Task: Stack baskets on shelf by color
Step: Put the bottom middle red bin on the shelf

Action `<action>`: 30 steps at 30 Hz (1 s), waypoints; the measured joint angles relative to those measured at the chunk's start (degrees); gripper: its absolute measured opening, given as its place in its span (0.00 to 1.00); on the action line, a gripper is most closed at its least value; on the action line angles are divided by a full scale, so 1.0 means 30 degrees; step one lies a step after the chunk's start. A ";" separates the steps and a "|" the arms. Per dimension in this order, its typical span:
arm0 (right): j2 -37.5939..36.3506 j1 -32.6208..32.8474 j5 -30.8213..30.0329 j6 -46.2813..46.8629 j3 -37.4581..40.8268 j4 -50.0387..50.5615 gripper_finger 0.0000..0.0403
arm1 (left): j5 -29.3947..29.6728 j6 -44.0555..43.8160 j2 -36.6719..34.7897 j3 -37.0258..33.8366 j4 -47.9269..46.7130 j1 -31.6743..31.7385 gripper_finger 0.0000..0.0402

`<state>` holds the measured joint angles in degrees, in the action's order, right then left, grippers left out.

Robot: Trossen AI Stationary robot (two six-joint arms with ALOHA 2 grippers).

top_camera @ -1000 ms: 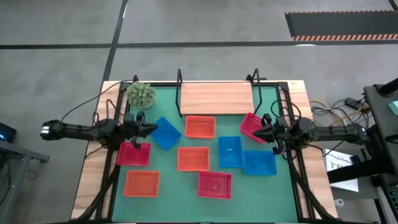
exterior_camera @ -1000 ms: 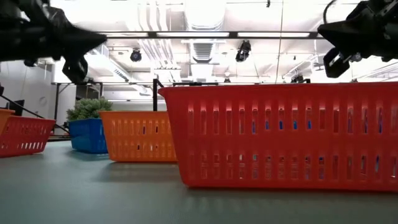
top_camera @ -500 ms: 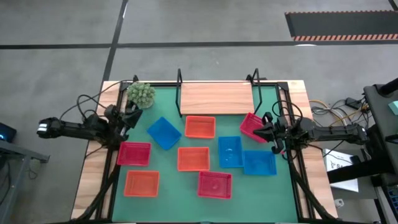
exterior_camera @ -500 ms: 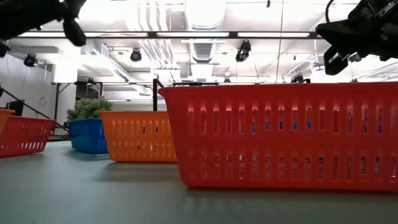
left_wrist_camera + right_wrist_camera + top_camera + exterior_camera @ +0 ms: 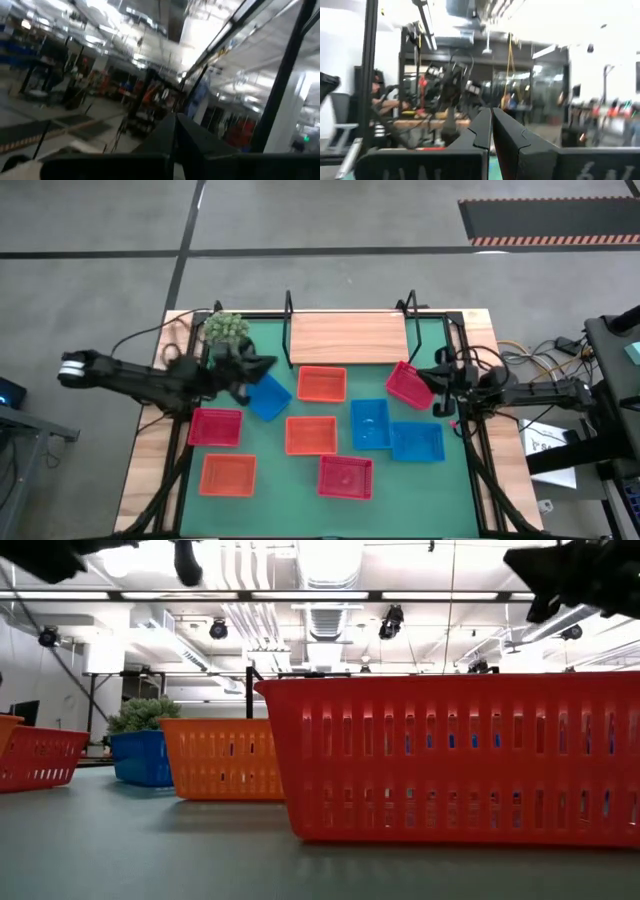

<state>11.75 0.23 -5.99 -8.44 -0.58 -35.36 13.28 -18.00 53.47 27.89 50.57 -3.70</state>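
Observation:
Nine mesh baskets sit on their bottoms on the green mat: three red, three blue and three orange. The wooden shelf stands at the far edge with nothing on it. My left gripper is shut and hovers above the far corner of the turned blue basket. My right gripper is shut and hangs high, just right of the turned red basket. In the low view both grippers show well above the baskets.
A small potted plant stands at the mat's far left corner, close behind my left gripper. The shelf's black end frames rise at either side of the board. Cables lie along the table's right edge.
My left gripper drew back toward the table's left edge, then swung out to the right and rose, ending above the blue basket's far corner. My right gripper rose and drew slightly toward the right edge, away from the red basket. No basket has moved.

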 joint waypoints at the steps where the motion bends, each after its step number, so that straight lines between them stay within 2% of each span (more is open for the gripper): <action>1: 0.0065 0.0000 -0.0001 -0.0453 0.0000 -0.0493 0.02 | -0.0008 -0.0254 0.0573 0.0523 0.0086 -0.0029 0.00; 4: 0.0132 0.0000 -0.0009 -0.1245 0.0000 -0.1551 0.02 | -0.0073 -0.1271 0.1955 0.1798 -0.0534 -0.0058 0.00; 10: 0.0105 0.0000 0.0000 -0.0556 0.0000 -0.1376 0.02 | -0.0036 -0.3660 0.4568 0.4548 -0.4784 -0.0173 0.00; 23: 0.0130 0.0000 -0.0004 -0.0910 0.0000 -0.1159 0.02 | 0.0160 -0.6000 0.8121 1.3185 -1.9997 -0.2481 0.00; 27: 0.0130 0.0000 -0.0005 -0.1205 0.0000 -0.1155 0.02 | -0.0029 -0.6875 0.9407 1.5818 -2.3385 -0.3394 0.00; 30: 0.0130 0.0000 -0.0011 -0.1400 0.0000 -0.1155 0.02 | -0.1148 -0.6572 1.0671 1.7318 -2.4749 -0.4002 0.00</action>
<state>12.14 0.23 -6.02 -12.64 -0.58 -38.83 9.83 -37.72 85.49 79.85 -23.68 -15.71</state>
